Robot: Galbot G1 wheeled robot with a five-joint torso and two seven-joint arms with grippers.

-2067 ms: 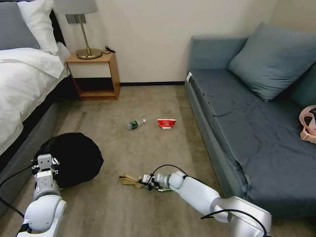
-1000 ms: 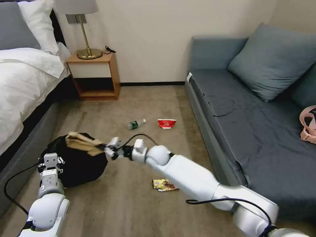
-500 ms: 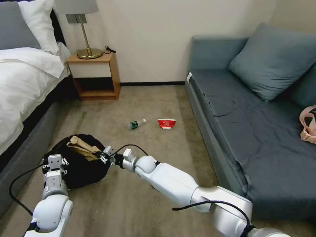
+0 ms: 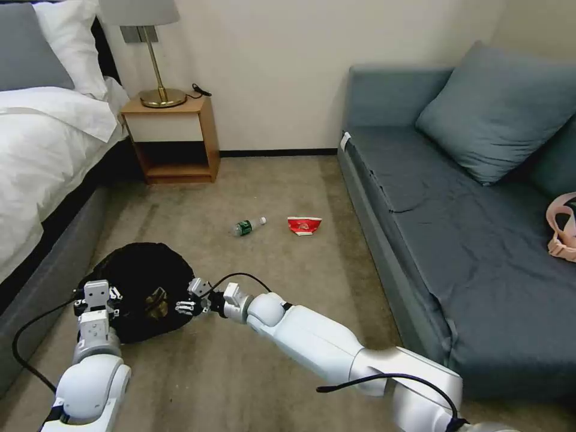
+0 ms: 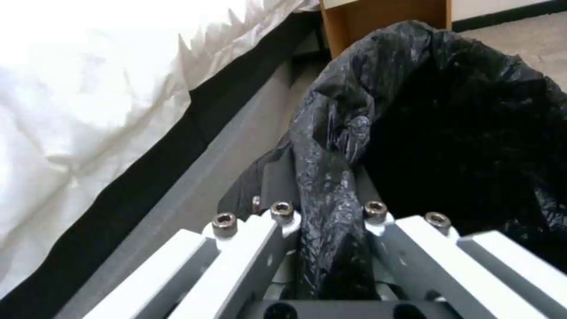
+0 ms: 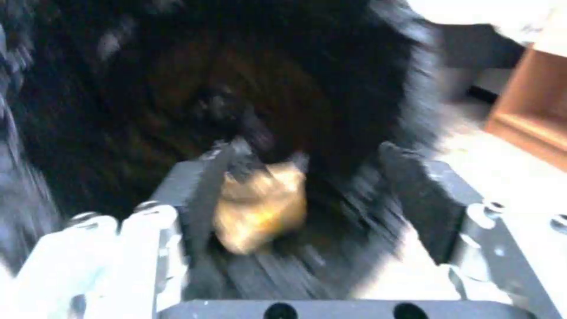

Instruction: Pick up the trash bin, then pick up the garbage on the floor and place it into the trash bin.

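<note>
The trash bin (image 4: 141, 270), draped in its black bag, stands on the carpet by the bed. My left gripper (image 4: 96, 295) is shut on the bag's rim (image 5: 331, 177) at the bin's near left side. My right gripper (image 4: 191, 300) hangs open at the bin's right edge, its jaws wide apart in the right wrist view (image 6: 313, 177). The crumpled brown paper bag (image 4: 157, 302) lies inside the bin, close by one finger (image 6: 203, 190) in that blurred view. A small clear bottle (image 4: 249, 226) and a red-and-white carton (image 4: 303, 225) lie on the floor farther off.
The bed (image 4: 42, 156) runs along the left and a wooden nightstand (image 4: 171, 135) with a lamp stands behind the bin. A blue-grey sofa (image 4: 456, 228) lines the right side. Open carpet (image 4: 264, 180) stretches between them.
My right arm lifted the brown paper bag off the floor, carried it left over the bin and opened. The bag now sits inside the bin. The left arm shifted slightly.
</note>
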